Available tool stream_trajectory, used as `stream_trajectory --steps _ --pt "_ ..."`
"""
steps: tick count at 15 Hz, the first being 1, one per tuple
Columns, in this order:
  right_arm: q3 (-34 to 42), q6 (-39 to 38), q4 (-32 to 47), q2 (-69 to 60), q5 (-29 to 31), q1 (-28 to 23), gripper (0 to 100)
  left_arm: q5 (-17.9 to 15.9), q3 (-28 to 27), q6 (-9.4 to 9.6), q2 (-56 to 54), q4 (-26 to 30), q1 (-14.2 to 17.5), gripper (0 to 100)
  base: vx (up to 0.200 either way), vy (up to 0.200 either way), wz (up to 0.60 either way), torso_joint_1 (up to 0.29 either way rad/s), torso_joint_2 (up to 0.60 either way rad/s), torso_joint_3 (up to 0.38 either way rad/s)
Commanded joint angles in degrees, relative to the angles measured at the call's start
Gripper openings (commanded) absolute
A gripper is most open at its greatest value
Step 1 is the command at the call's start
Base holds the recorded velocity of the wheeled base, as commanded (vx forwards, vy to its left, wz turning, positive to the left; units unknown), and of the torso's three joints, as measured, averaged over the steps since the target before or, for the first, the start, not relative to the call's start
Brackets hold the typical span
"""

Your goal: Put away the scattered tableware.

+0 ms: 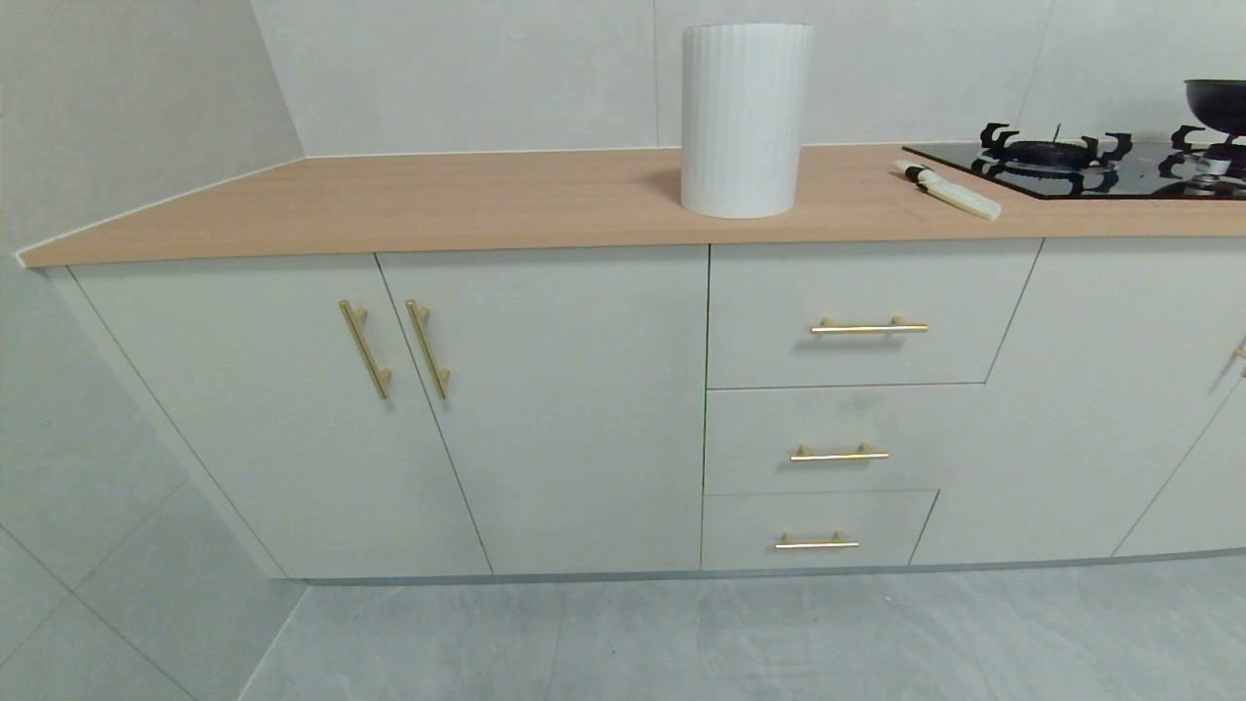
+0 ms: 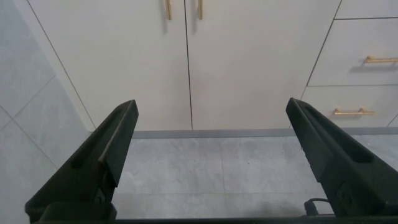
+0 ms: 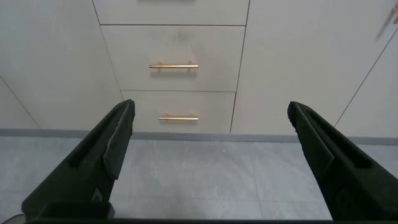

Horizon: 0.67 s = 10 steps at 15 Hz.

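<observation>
Hanging low facing the cabinet fronts, the left gripper and right gripper gape wide and empty, likely readied for a reach, while the cream utensil lies on the countertop right of the white ribbed holder.

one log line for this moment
left claw open, empty | right claw open, empty | cream-and-black utensil on wooden counter near white ribbed cylinder

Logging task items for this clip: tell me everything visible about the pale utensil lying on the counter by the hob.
The utensil is long, slim and cream-coloured, with a black band near its far end. It lies flat and diagonally on the wooden countertop, just beside the black hob and apart from the white ribbed container on its other side. What kind of utensil it is cannot be told.
</observation>
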State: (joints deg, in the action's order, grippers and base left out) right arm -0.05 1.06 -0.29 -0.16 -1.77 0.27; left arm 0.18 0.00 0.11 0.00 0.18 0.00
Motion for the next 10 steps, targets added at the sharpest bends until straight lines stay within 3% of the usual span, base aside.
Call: stream_trajectory --steps 1,10 --pt "0.05 -0.01 0.2 0.16 -0.08 0.0 100 -0.01 0.0 0.07 0.0 -0.01 0.0 100 0.0 0.0 0.0 0.0 0.0 0.0" --pt "0.05 -0.36 0.2 0.16 -0.08 0.08 100 -0.01 0.0 0.15 0.0 -0.01 0.0 100 0.0 0.0 0.0 0.0 0.0 0.0"
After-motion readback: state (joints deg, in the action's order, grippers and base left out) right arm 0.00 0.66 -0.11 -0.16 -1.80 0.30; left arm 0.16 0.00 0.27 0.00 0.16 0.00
